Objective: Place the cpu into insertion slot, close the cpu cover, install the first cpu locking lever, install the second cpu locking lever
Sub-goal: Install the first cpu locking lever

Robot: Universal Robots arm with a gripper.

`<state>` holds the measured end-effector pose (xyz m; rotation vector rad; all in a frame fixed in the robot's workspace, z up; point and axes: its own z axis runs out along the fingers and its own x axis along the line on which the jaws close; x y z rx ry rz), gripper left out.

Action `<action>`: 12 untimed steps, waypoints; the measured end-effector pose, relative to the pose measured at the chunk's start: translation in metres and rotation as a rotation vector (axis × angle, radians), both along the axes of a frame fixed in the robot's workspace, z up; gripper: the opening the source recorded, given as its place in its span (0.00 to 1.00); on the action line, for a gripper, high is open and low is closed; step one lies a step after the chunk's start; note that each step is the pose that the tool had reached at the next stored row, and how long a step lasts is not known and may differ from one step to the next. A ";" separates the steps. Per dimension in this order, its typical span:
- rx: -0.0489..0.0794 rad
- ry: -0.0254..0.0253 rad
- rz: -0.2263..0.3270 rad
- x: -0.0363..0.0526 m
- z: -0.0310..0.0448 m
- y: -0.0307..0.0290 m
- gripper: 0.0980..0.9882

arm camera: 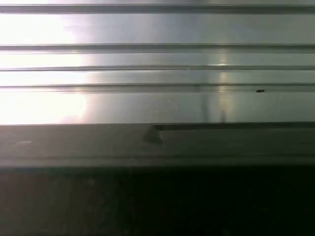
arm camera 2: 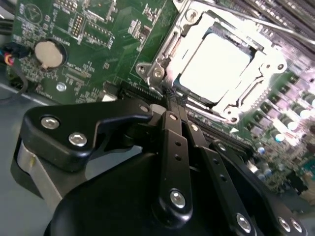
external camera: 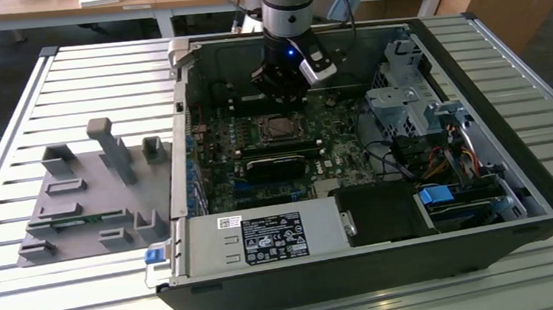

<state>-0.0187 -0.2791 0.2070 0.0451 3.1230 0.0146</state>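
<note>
A green motherboard (arm camera 2: 98, 44) is seen, the cpu (arm camera 2: 214, 66) showing pale silver (washed by glare) within its silver cpu cover (arm camera 2: 167, 49); the fingers (arm camera 2: 170, 110) are black.

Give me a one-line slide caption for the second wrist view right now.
Gripper with its fingers together, poised beside the insertion slot, where the cpu sits under the closed cpu cover.

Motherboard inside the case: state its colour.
Green, with silver and dark components; the motherboard shows best in the second wrist view.
</note>
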 end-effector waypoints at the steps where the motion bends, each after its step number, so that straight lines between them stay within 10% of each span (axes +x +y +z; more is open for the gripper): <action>1: 0.000 0.0000 0.000 0.0000 0.0017 0.0000 0.01; 12: 0.000 0.0000 0.000 0.0000 0.0046 -0.0015 0.01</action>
